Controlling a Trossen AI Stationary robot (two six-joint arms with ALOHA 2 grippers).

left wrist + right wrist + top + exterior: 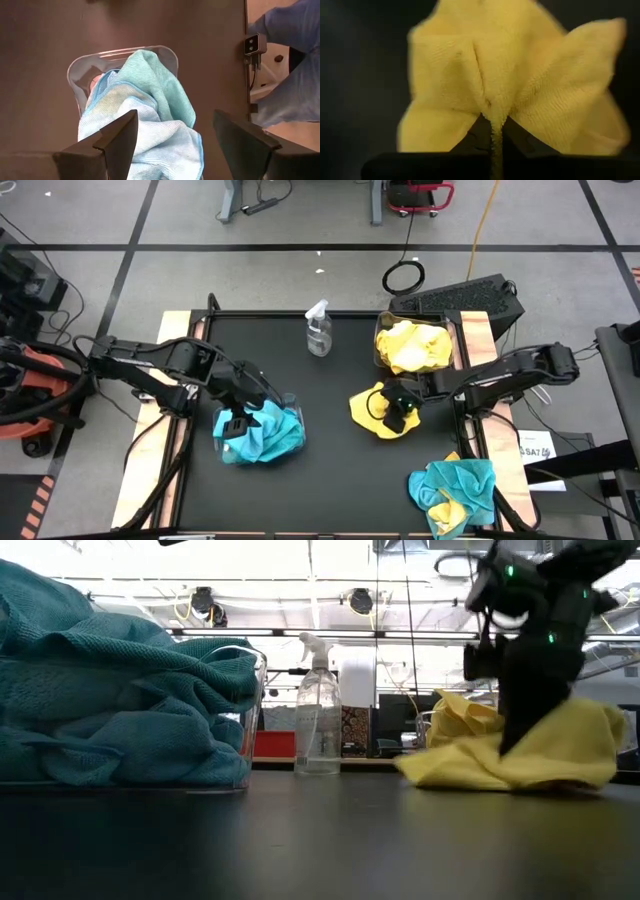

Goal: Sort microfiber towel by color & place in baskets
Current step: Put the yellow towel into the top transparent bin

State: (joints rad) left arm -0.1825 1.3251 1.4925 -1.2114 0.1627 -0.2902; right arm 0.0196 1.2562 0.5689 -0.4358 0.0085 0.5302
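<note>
Pinching yellow towel (372,412) in closed right gripper (401,412), readying lift toward far yellow basket (381,348); hovering left gripper (236,423) wide open, empty, over teal basket (80,70)

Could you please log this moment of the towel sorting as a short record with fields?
left gripper: open, above the teal towels in the left basket
right gripper: shut on the yellow towel lying on the table, pinching a fold
right basket: at the table's far right, holds yellow towels
unsorted pile: teal and yellow towels mixed, near right corner
spray bottle: upright at the far edge, between the baskets
</note>
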